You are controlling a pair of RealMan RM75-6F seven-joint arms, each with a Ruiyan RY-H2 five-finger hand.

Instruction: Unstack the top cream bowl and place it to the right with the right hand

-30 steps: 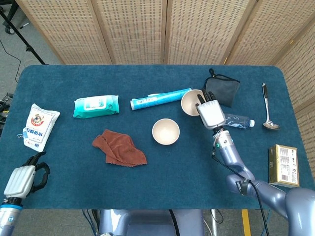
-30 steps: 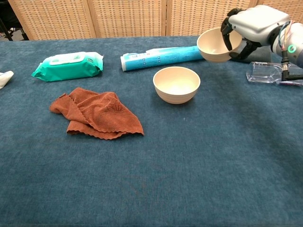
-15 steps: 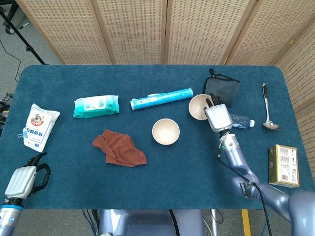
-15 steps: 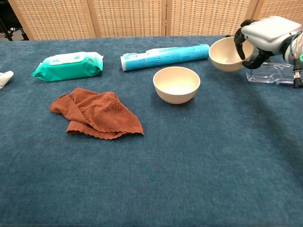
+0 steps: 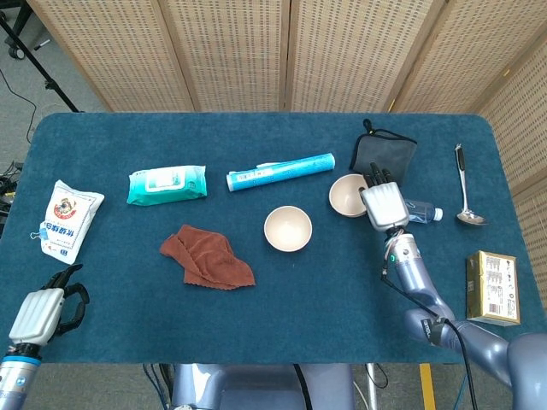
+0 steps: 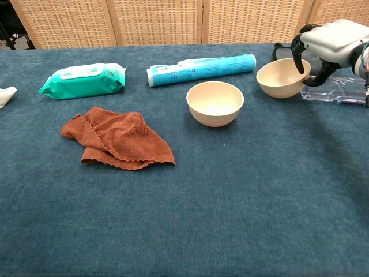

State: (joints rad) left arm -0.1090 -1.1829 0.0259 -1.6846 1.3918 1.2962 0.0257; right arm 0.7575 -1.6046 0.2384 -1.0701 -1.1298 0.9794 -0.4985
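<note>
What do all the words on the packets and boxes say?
None can be read.
White bag: red round logo, print too small.
Green wipes pack: label blurred.
Blue tube: small print, unreadable.
Gold box: print too small.

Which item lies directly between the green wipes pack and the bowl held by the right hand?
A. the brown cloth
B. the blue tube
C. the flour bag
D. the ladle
B: the blue tube lies between the wipes pack and the held bowl gripped by the right hand.

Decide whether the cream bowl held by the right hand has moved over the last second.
Yes. The held cream bowl moved right and down, away from the blue tube, to table level.
</note>
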